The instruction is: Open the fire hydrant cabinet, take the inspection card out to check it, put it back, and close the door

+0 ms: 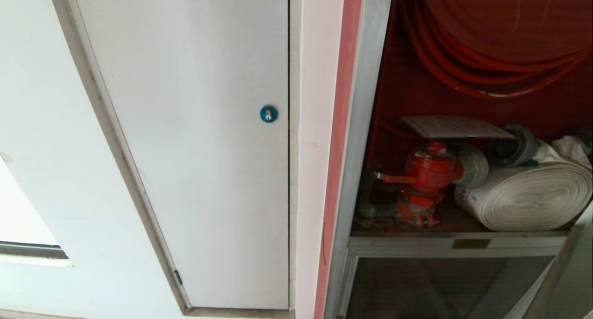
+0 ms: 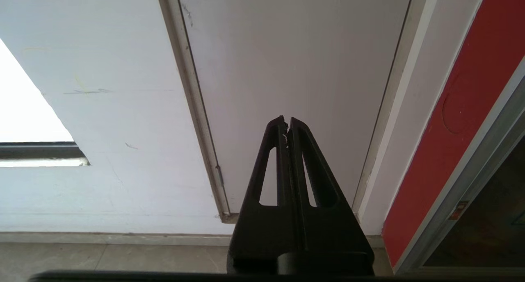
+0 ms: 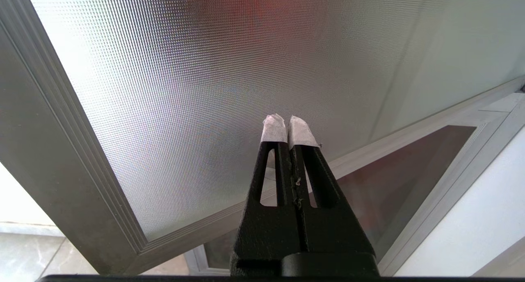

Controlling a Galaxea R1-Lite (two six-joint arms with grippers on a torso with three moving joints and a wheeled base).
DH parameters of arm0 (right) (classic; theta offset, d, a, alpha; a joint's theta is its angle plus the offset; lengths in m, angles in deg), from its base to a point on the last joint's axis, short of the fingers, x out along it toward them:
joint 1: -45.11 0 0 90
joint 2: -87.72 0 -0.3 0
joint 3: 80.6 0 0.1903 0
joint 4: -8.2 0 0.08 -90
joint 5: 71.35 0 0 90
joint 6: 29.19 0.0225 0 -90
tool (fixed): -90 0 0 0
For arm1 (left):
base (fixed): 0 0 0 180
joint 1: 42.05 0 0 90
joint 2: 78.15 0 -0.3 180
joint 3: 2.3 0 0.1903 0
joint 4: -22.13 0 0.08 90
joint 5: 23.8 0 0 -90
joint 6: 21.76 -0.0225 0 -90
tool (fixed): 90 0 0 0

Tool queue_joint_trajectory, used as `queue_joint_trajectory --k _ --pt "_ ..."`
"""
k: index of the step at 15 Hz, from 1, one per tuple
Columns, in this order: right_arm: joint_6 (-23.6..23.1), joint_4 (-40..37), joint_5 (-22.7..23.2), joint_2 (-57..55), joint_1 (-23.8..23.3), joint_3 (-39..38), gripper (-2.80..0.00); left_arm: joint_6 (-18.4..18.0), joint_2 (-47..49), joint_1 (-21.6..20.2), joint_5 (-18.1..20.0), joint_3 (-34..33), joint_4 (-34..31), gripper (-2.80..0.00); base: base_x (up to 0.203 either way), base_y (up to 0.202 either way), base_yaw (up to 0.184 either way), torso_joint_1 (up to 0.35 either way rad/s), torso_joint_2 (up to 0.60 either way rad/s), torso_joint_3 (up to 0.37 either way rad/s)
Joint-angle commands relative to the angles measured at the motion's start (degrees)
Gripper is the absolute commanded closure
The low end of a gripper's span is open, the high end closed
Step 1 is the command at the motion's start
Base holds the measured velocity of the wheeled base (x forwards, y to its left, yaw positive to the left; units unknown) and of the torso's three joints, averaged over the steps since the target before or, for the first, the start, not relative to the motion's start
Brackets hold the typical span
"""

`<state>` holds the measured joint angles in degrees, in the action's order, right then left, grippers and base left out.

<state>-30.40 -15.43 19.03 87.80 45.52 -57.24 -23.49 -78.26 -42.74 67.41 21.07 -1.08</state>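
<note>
The fire hydrant cabinet (image 1: 366, 124) stands open on the right of the head view, red inside. The inspection card (image 1: 456, 126) lies flat on top of the red valve (image 1: 428, 170), under the red hose reel (image 1: 486, 41) and beside the white rolled hose (image 1: 533, 196). The door (image 3: 184, 89) is swung open; the right wrist view shows its textured glass and aluminium frame close in front of my right gripper (image 3: 287, 120), which is shut and empty, with white-taped tips. My left gripper (image 2: 286, 120) is shut and empty, facing a white door. Neither gripper appears in the head view.
A white door (image 1: 199, 147) with a blue lock (image 1: 268, 113) fills the wall left of the cabinet. A smaller dark glass panel (image 1: 417, 286) sits below the cabinet shelf. The open door's edge (image 1: 579, 272) shows at the lower right. Floor tiles (image 2: 102, 257) lie below the wall.
</note>
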Motion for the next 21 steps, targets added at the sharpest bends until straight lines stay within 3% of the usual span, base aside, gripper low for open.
queue_joint_trajectory --k 1,6,18,21 --pt "-0.02 0.00 0.06 0.01 0.02 0.00 0.00 -0.03 0.02 -0.02 0.02 -0.18 0.02 0.00 0.000 0.000 0.000 0.000 0.00 0.000" --pt "-0.02 0.00 0.04 0.01 0.02 0.00 0.00 0.50 0.02 -0.02 -0.15 -0.18 0.10 0.00 0.000 0.000 0.000 0.000 0.00 0.000" --pt "-0.02 0.00 0.06 0.01 0.02 0.00 0.00 0.68 0.02 -0.02 -0.33 -0.18 0.04 0.00 -0.186 0.000 0.002 0.002 0.00 0.003" --pt "-0.02 0.00 0.06 0.01 0.02 0.00 0.00 0.59 0.02 -0.02 -0.24 -0.18 0.02 0.00 -0.021 0.000 0.001 0.003 0.00 -0.003"
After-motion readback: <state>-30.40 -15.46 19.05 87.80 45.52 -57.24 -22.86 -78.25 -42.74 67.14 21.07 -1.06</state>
